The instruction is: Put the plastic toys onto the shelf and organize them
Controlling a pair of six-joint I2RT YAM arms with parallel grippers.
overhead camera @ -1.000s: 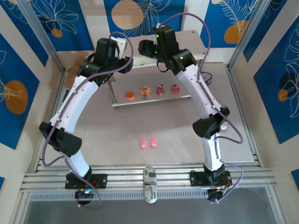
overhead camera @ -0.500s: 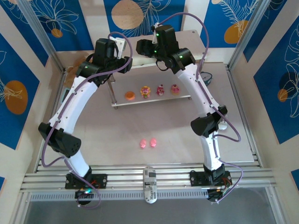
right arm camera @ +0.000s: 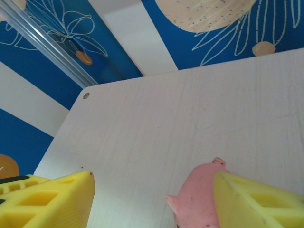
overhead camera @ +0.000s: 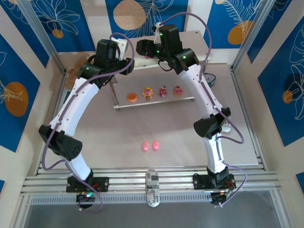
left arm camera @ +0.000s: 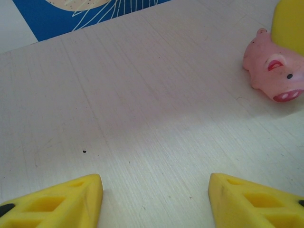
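Top external view first: the shelf (overhead camera: 198,42) stands at the far side of the table (overhead camera: 118,137), and the left arm (overhead camera: 76,102) and right arm (overhead camera: 202,95) both arch over to its upper board. On the lower board sit a flat orange round piece (overhead camera: 132,97) and, in a row to its right, three small toy figures (overhead camera: 163,91). Two pink piglets (overhead camera: 150,145) lie side by side on the table, well apart from the shelf. Blue panels (overhead camera: 19,61) with white leaf outlines and orange discs wall the cell, and a metal rail (overhead camera: 118,180) runs along the near edge. Left wrist view adds what the arms cover from above: the left gripper (left arm camera: 154,190) hangs over bare pale board, yellow fingers spread with nothing between them, and a third piglet (left arm camera: 273,71) lies up at the right beside a yellow shape (left arm camera: 289,19). Right wrist view has the right gripper (right arm camera: 152,187) released too, jaws wide, a piglet resting on the board just inside the right finger (right arm camera: 256,199); whether they touch I cannot tell. A screw head (right arm camera: 86,95) marks the board's corner.
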